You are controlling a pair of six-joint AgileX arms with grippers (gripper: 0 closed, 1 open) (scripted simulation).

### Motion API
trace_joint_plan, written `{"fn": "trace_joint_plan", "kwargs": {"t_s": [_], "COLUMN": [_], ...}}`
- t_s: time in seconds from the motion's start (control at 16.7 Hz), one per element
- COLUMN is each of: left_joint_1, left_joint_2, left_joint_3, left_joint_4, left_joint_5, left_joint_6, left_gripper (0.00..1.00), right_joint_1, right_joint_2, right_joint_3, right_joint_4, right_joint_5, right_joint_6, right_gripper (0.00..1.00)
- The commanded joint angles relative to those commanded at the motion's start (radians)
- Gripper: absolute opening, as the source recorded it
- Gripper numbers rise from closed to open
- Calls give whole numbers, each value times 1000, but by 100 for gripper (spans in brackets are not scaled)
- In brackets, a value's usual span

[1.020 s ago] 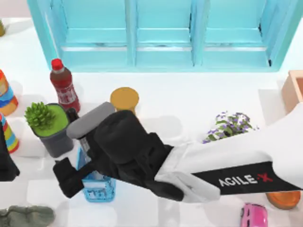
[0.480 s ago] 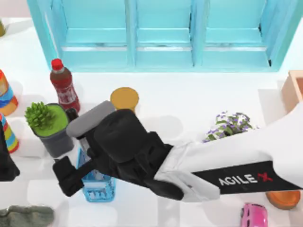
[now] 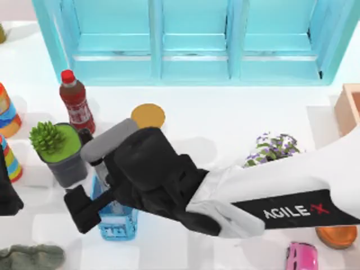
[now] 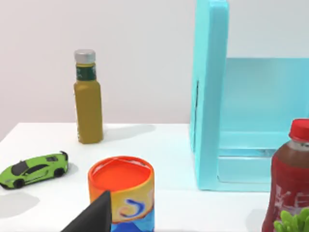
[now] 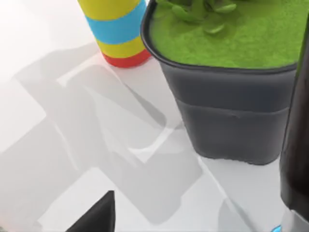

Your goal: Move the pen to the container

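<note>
the right claw (image 3: 93, 194) hangs over the blue mesh basket (image 3: 117, 220) beside the potted plant (image 3: 61, 152), its fingers set on the pen (image 5: 295, 145) standing there. this looks like the grasp step. next comes a straight lift, then a long carry to the peach container (image 3: 350, 107) at the bench's right edge. the left arm sits parked at the left edge.

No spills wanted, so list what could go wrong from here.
The right gripper sits over the blue basket, tight against the potted plant; raising the pen could tip either. The container is at the table's far right edge, so the carry may clip the purple flowers. The left gripper idles at the left edge.
</note>
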Motion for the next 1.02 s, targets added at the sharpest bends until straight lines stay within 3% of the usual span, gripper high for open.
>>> {"fn": "trace_joint_plan", "kwargs": {"t_s": [0.72,1.02], "left_joint_1": [0,0], "left_joint_2": [0,0], "left_joint_3": [0,0], "left_joint_4": [0,0], "left_joint_5": [0,0], "left_joint_6": [0,0], "left_gripper": [100,100], "right_joint_1": [-223,-258], "right_joint_2": [-623,-673], "right_joint_3": [-113,-129], "right_joint_4": [-493,-535], "right_joint_5": [-184,-224], "right_joint_6": [-122,-142], "right_gripper": [0,0]}}
